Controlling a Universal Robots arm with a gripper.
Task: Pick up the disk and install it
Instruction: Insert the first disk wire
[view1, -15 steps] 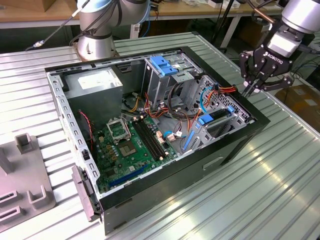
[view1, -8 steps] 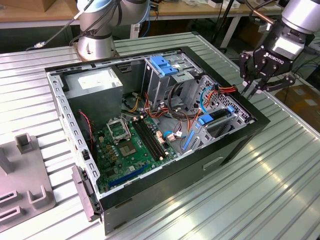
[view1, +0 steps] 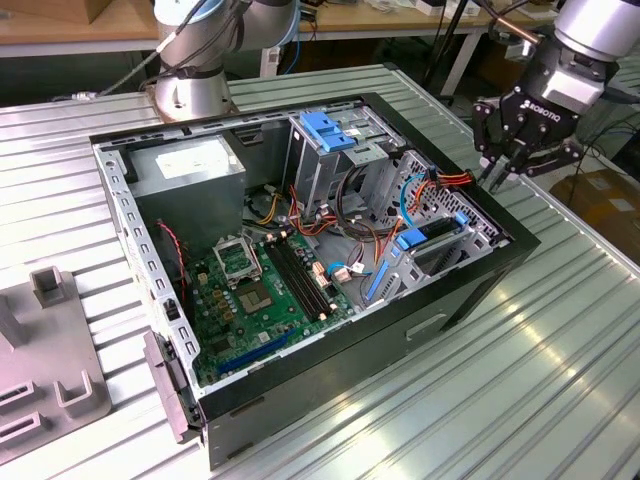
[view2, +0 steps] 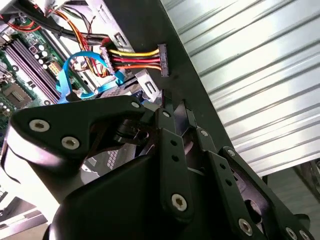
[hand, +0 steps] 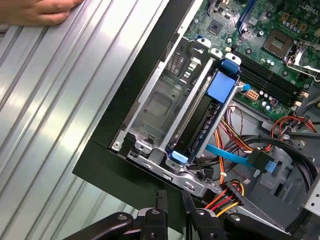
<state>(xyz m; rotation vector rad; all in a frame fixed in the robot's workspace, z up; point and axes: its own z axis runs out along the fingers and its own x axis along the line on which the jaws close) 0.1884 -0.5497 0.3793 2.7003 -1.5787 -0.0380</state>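
Observation:
The disk (view1: 425, 235) sits on edge inside a metal bay at the corner of the open computer case (view1: 470, 290), on the exterior view's right. In the first wrist view the disk (hand: 197, 122) shows its dark side, with the blue carrier frame (hand: 220, 86) along it and blue tabs at both ends. My gripper (view1: 497, 178) hangs above and just outside that corner of the case, apart from the disk. Its thin black fingers (hand: 161, 200) stand close together with nothing between them, over the case's black rim.
A loose power plug on red, yellow and orange wires (view2: 162, 60) lies beside the bay. An upright metal cage with a blue top (view1: 325, 130), a motherboard (view1: 260, 285) and a power supply (view1: 190, 170) fill the case. A hand (hand: 35, 10) rests on the ribbed table. A grey fixture (view1: 50, 340) stands at the exterior view's left.

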